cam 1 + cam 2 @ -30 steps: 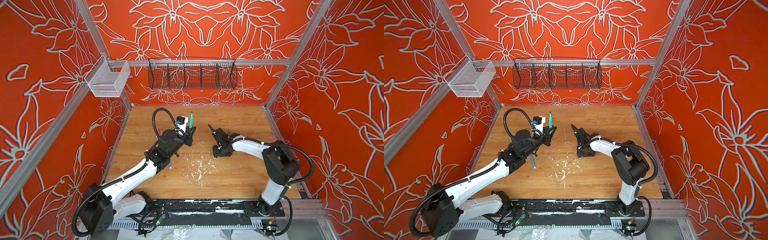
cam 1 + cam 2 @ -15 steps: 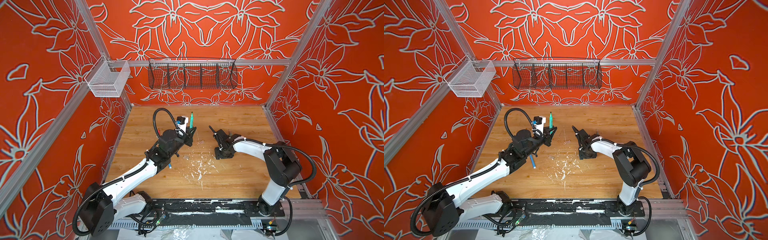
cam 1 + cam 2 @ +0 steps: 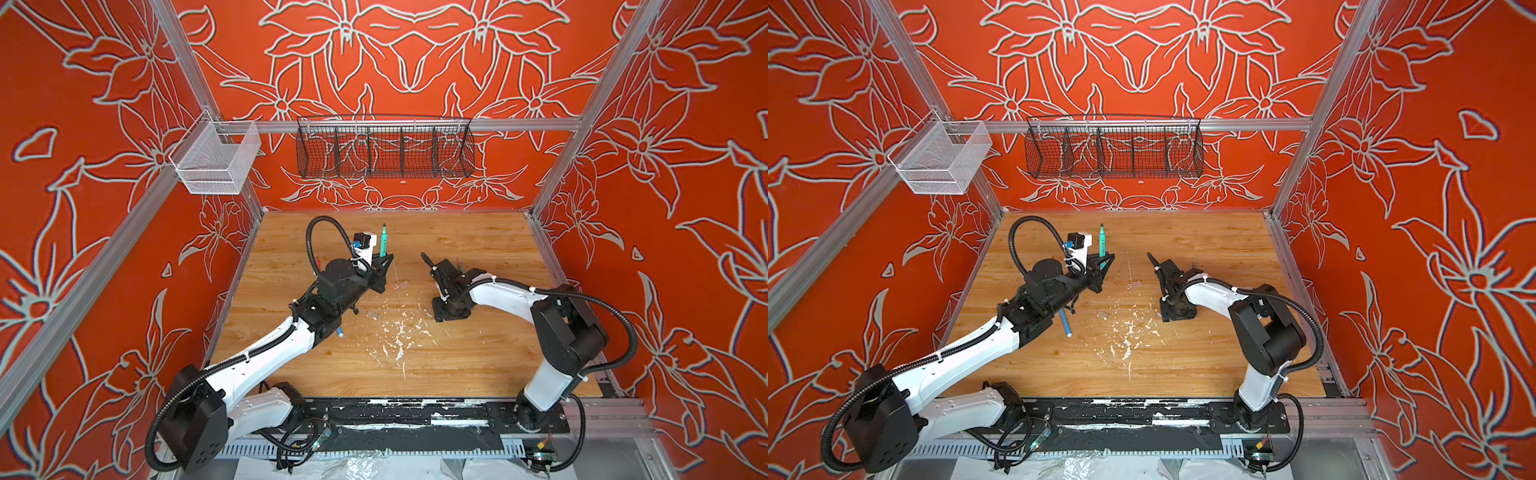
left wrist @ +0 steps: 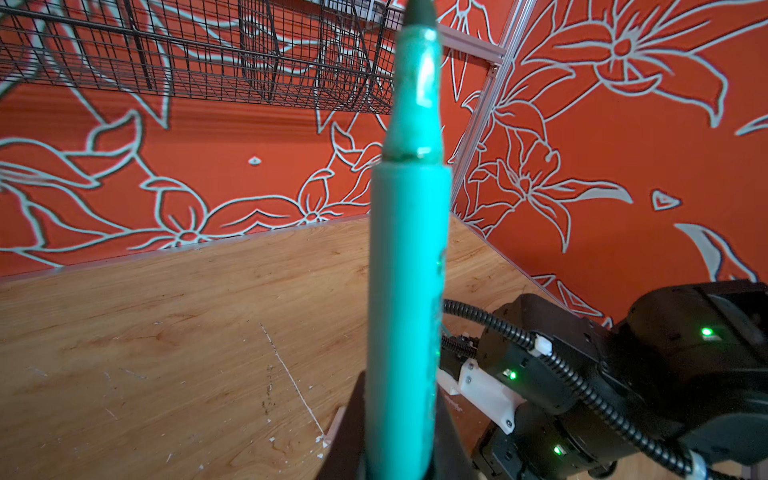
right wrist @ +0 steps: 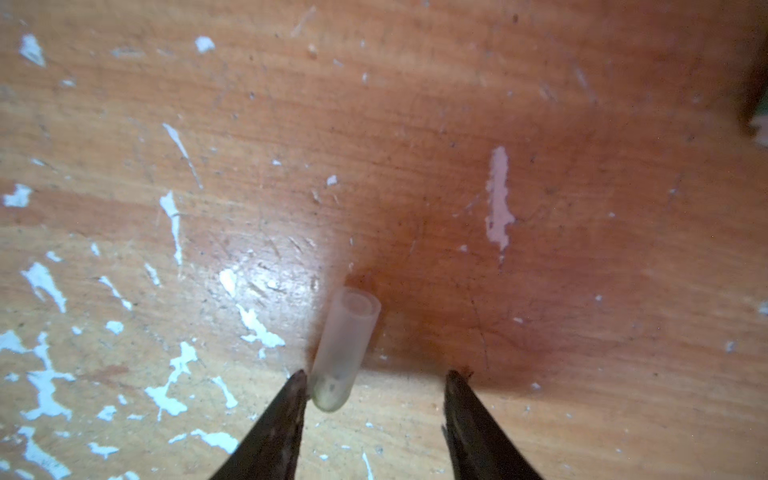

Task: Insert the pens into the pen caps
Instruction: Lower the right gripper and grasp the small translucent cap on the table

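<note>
Tilting in a slack hold is the larger risk: the left gripper (image 3: 384, 261) pinches a green pen (image 4: 409, 249) upright, tip up, towards the far edge of the tabletop (image 3: 478, 353), left of middle. The pen cap (image 5: 347, 349) lies on the wood right of the middle, between the spread jaws of the right gripper (image 5: 376, 376), one fingertip (image 5: 291, 399) touching its closed end. An off-centre squeeze would likely skid or roll it away. Orange flowered walls (image 3: 665, 208) enclose glossy, scuffed wood with white flecks (image 5: 174, 224).
</note>
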